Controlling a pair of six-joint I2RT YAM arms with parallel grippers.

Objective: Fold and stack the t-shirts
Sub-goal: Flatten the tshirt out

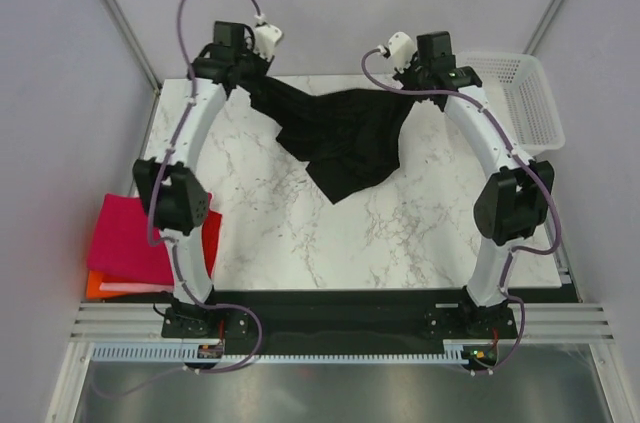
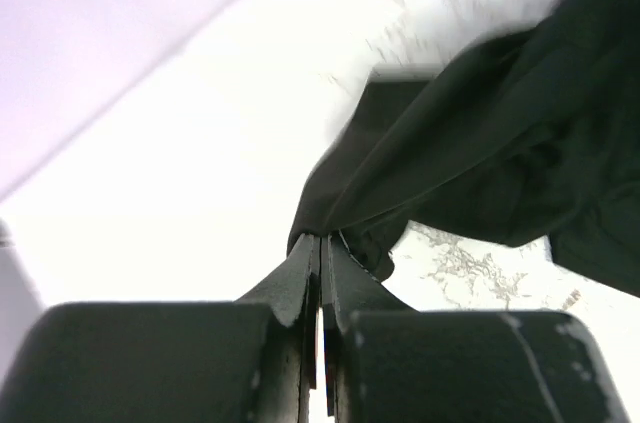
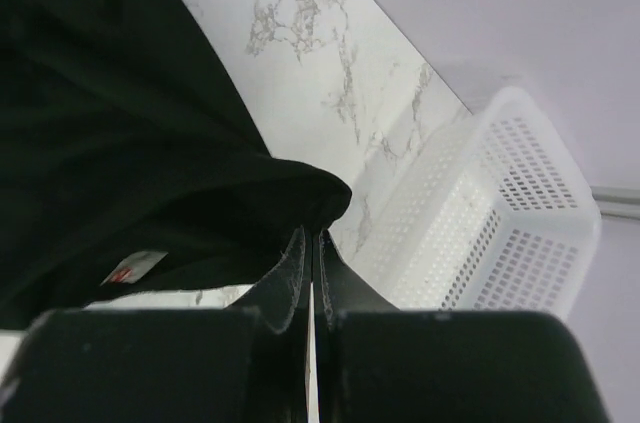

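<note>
Plain black cloth t-shirt point(image 1: 345, 138) hangs at twelve o'clock; I hold my left gripper point(image 2: 321, 239) and right gripper point(image 3: 311, 236) pinched on opposite edges, spreading it for folding.

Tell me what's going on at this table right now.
Both arms are holding one black t-shirt up at the far side of the marble table. The left gripper and the right gripper are each shut on an edge of it, so the cloth hangs spread between them. It is not yet folded. A stack of folded shirts, magenta on top, lies at the near left; a white basket sits far right.
</note>
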